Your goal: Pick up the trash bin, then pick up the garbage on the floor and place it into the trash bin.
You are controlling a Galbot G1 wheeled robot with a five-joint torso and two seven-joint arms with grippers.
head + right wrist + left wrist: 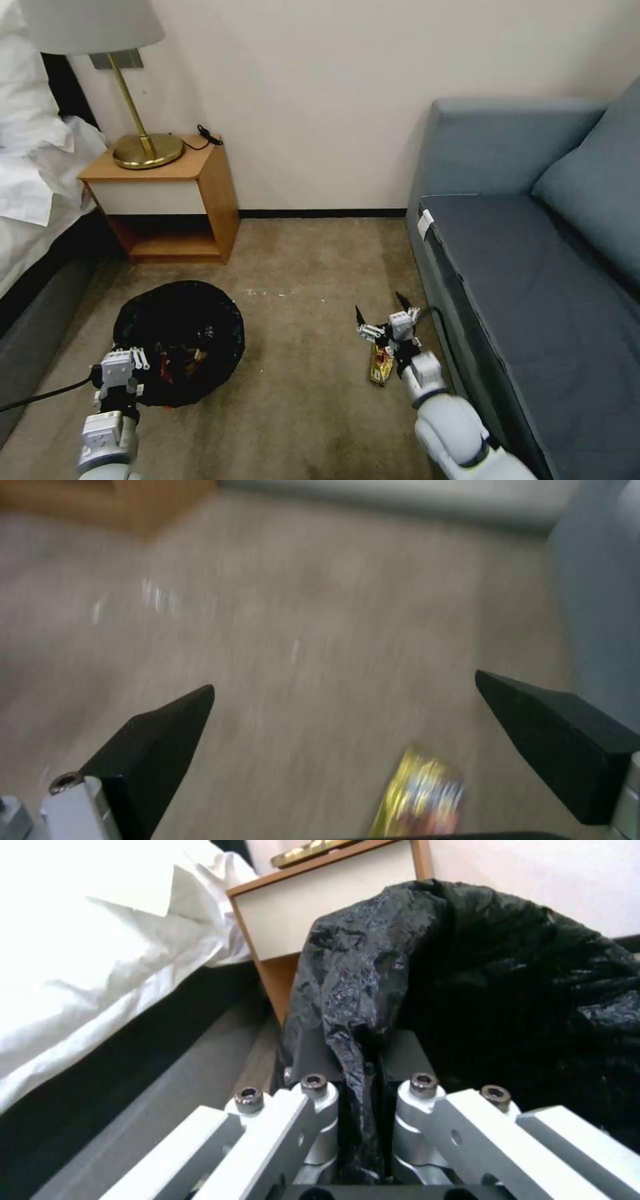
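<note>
- On the beige carpet (313,347), toward 8 o'clock in the head view, stands the trash bin (179,343), its crinkly black liner spread over the rim and a few litter pieces visible inside.
- At the bin's 8 o'clock edge the left gripper (130,363) has its jaws clamped on the rim; the left wrist view shows a fold of black bag (360,1040) pinched tightly between them.
- Toward 5 o'clock in the head view, the right gripper (383,313) hangs low over the carpet with its jaws spread wide apart, holding nothing.
- A yellow wrapper (381,365) lies flat on the carpet just beneath that gripper's wrist, near the base of the grey-blue sofa (533,267); the right wrist view shows it (420,800) between the two dark fingertips (160,740).
- Bin and wrapper lie well apart, with bare carpet between.
- At 10 o'clock a wooden nightstand (173,193) carries a brass lamp (143,143), beside a bed (33,173) with white linen.
</note>
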